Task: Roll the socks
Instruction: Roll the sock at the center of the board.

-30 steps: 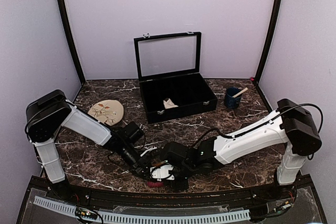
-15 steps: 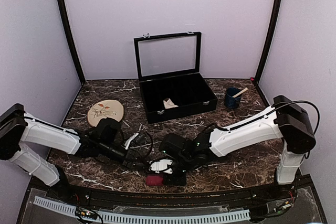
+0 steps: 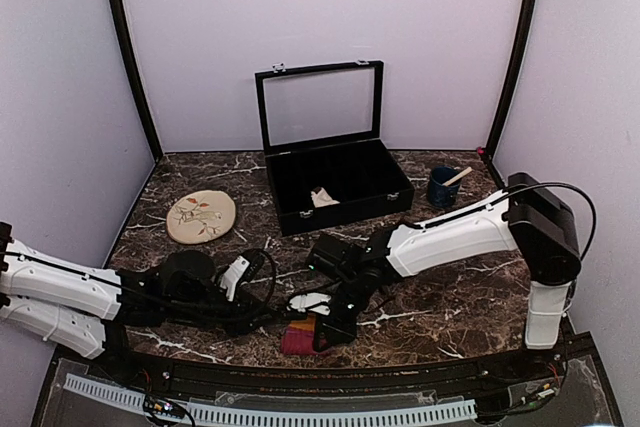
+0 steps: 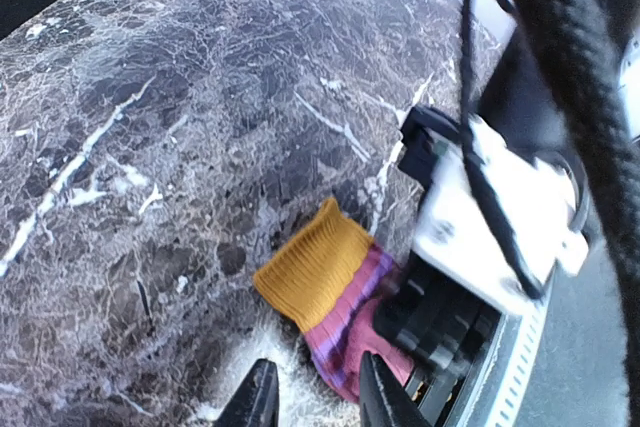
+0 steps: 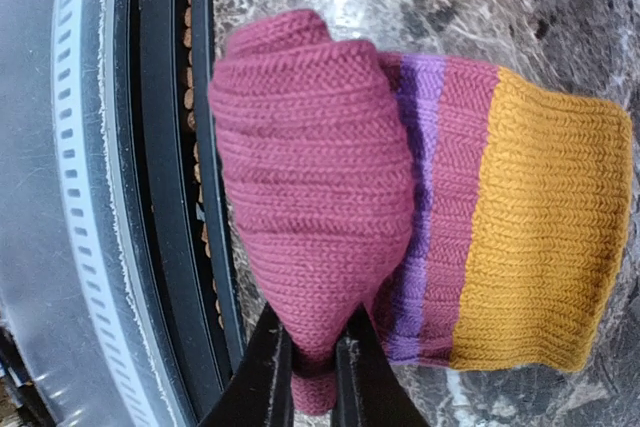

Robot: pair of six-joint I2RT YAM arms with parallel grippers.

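right down at the near edge of the marble desk [image 3: 455, 297] lies the striped sock [image 3: 300, 338], and the right hand [image 5: 311, 352] has it: in the right wrist view the two fingers are pinched tight on a fat magenta fold, with hardly any gap between them. the magenta part is bunched and rolled over itself, then come a purple band and more magenta, and the orange cuff [image 5: 545, 237] lies flat on the stone, pointing away from the black rail [image 5: 165, 197] that runs along the desk's front edge. the roll sits just beside that rail. from above, the right arm reaches in from the right side and bends down over the bundle. the left arm lies low across the front left, its left hand [image 4: 312, 402] aimed at the same spot. in the left wrist view its jaws stand partly apart with nothing gripped between them, and the tips are just beside the purple-striped end of the sock, though whether they touch the fabric i can't quite tell from this angle. the orange cuff faces this camera, and the right hand's white and black body covers the far side of the bundle. further back, well apart from all this, a black case [image 3: 335, 182] stands with its lid up. a round floral disc [image 3: 202, 215] rests at the left. a dark blue cup [image 3: 442, 188] with a stick in it sits at the right.
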